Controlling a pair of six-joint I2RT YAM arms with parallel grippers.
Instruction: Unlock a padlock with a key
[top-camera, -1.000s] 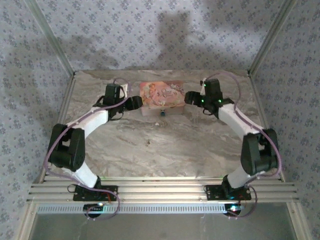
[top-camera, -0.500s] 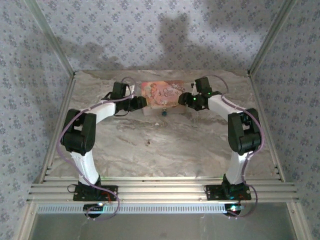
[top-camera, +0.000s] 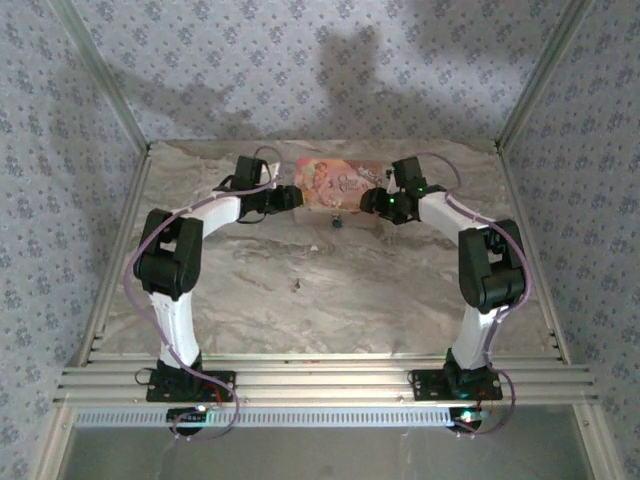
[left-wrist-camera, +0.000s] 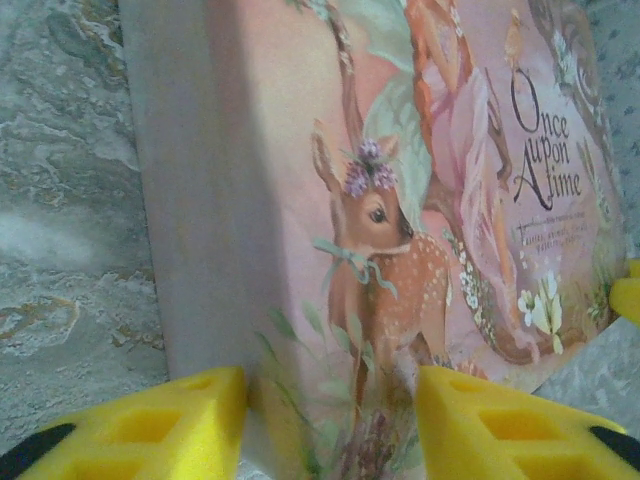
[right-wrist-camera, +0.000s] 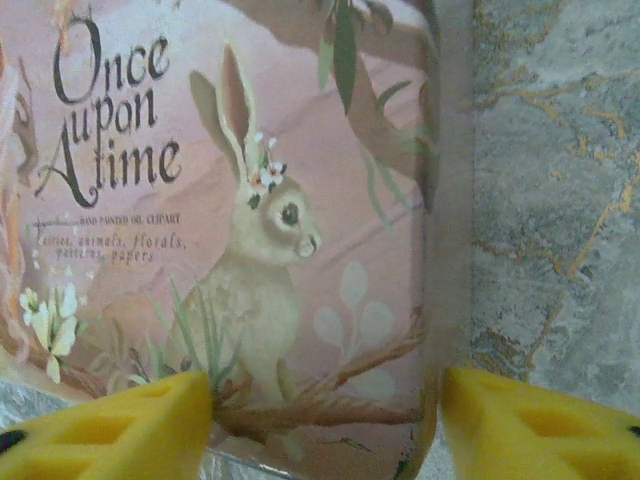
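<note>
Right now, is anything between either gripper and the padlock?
Yes, the pink box. The left gripper and right gripper are open at its two ends, each with part of the box between its fingers. The padlock sits by the box's near edge, roughly midway.

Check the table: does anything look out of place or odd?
One thing: a tiny dark speck lies alone on the table, well apart from the pink box, the padlock at its front, and the left gripper and right gripper at the box's ends. Too small to identify.
</note>
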